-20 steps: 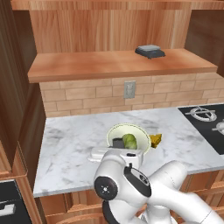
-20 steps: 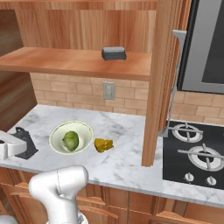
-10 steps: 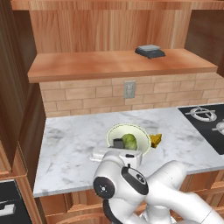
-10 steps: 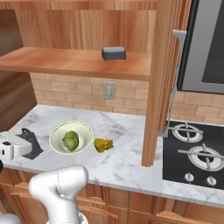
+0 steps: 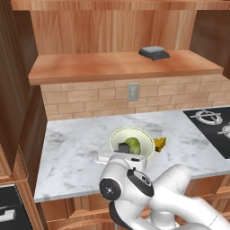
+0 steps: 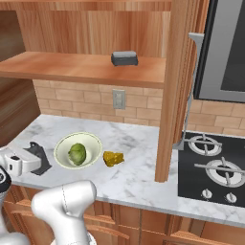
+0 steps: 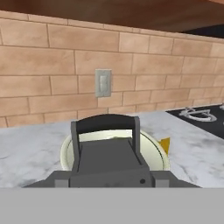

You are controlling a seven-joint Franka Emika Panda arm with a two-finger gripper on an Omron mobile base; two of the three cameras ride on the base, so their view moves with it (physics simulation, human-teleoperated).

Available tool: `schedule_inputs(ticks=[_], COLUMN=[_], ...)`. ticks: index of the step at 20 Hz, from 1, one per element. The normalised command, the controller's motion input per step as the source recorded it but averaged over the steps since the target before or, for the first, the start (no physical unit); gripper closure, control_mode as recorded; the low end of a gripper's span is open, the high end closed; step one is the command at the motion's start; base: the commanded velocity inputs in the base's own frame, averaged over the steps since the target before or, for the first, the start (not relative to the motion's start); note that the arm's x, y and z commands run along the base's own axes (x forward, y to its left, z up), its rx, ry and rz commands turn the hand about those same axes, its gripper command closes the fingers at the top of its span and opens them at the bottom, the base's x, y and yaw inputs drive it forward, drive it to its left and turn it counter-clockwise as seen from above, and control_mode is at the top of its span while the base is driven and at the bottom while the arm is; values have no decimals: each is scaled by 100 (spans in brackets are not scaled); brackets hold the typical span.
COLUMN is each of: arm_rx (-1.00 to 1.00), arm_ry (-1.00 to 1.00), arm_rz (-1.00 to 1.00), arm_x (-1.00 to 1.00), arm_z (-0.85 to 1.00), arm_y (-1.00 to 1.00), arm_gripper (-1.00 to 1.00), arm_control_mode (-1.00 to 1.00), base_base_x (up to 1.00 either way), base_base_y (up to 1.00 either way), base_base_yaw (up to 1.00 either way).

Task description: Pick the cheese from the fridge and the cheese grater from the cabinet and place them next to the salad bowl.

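Note:
My gripper (image 6: 31,161) is shut on the cheese grater (image 6: 38,155), a dark grey box with a loop handle, low over the marble counter just left of the salad bowl (image 6: 62,143). In the hand view the cheese grater (image 7: 109,159) stands upright right in front of the salad bowl (image 7: 65,155), hiding most of it. The pale bowl (image 5: 117,134) holds a green lettuce head (image 5: 134,144). The yellow cheese (image 6: 113,158) wedge lies on the counter just off the bowl's right side, and the cheese (image 5: 160,143) shows beside the bowl from the left too. I cannot tell whether the grater touches the counter.
A flat dark scale (image 5: 154,52) sits on the wooden shelf (image 6: 72,69) above. A black stove (image 6: 215,167) is at the right, past a wooden upright panel (image 6: 172,86). A wall outlet (image 7: 103,82) is set in the brick backsplash. Bare marble (image 5: 72,152) stretches left of the bowl.
My hand has carried the grater to the right, closer to the bowl's left side. The bowl, lettuce and cheese have stayed put.

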Motion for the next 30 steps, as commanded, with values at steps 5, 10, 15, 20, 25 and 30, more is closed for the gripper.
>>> schedule_inputs(ticks=[5,10,15,20,25,30], arm_rx=[0,0,0,0,0,0], arm_ry=[-1,0,0,0,0,0], arm_rz=[0,0,0,0,0,0], arm_x=[7,16,29,22,23,28], arm_z=[-39,-37,-39,-31,-35,-20], arm_y=[-6,-5,-1,0,0,0], arm_gripper=[100,100,100,100,100,100], arm_control_mode=[-100,-100,-100,-100,-100,-100], base_base_x=[0,0,0,0,0,0], base_base_y=[0,0,0,0,0,0], base_base_yaw=[0,0,0,0,0,0])
